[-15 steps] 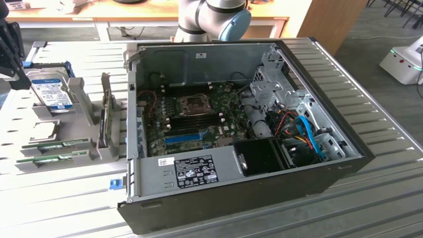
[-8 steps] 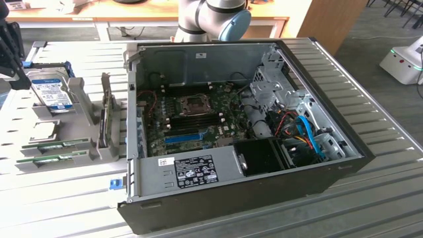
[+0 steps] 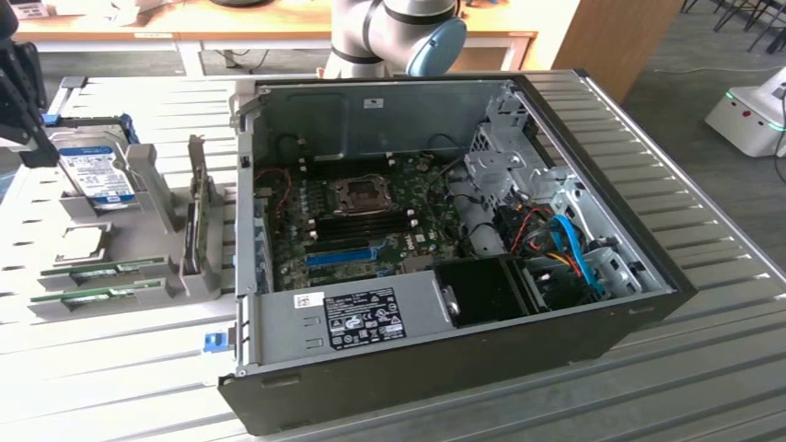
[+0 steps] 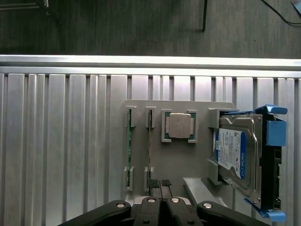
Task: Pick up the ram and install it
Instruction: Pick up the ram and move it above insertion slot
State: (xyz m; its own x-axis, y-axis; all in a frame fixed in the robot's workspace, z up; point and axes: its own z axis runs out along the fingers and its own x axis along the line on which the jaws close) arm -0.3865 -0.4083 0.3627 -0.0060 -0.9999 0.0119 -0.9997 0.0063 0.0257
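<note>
- the ram is stood on its long edge in a grey holder, each end being carried in a small clip; only its thin upper edge is presented to the wrist view.
- the ram is judged to be light and stiff, yet fragile: a thin circuit board that is not to be bent or twisted, with chips and edge contacts that are best left untouched.
- the exposed upper edge between the two clips is judged the best place to take hold, with one finger laid on each flat face near the middle, so that the board is lifted evenly and not tilted.
- a second stick is held in the same manner just beside it, on the side away from the processor; little room is left between the two.
- a hard drive in a blue carrier is seated at the far side of the holder.
- the gripper is clenched on nothing, its fingers pressed together above the holder's edge, roughly in line with the ram and apart from it.
- the holder is set on a ribbed metal table; the open computer case, with its motherboard exposed, is placed on the exterior view's right of the holder.
</note>
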